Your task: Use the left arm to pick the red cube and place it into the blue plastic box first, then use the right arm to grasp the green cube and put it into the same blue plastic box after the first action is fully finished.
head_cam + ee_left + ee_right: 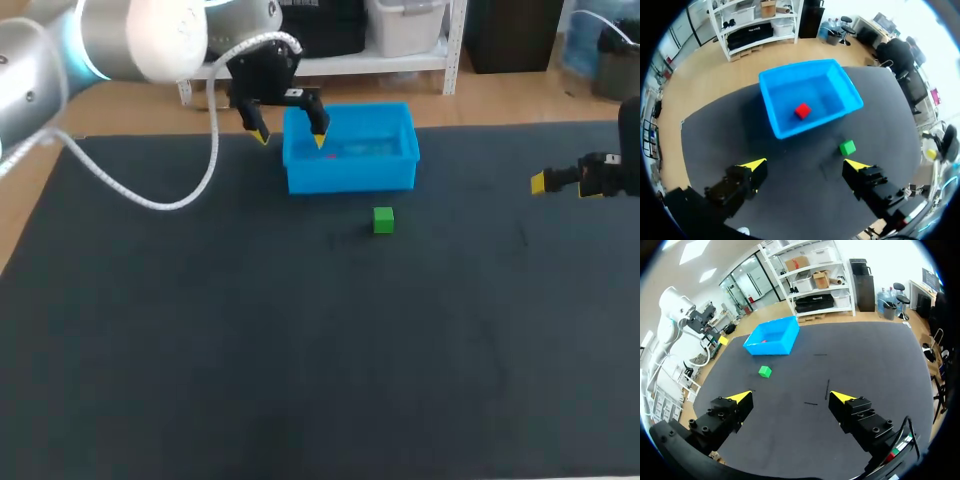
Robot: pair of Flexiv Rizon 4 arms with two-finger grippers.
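Dark matting (300, 360) covers our table, and the blue plastic box (350, 178) stands on it near the far edge, a little left of the middle. We see the red cube (802, 111) lying on the floor of the box, left of the centre and close to the front wall. The green cube (383, 220) sits on the mat just in front of the box's front wall, toward its right half and not touching it.

Our left arm comes in from the left, and the left gripper (290, 137) hangs above the box's left end. Its fingers are spread wide with nothing between them, one yellow tip over the inside of the box and the other outside the left wall.

Our right gripper (790, 397) hovers at the table's right side, well apart from the green cube. Its fingers are also spread wide and hold nothing. From that wrist, the green cube and the box lie far ahead, off toward the left finger's side.
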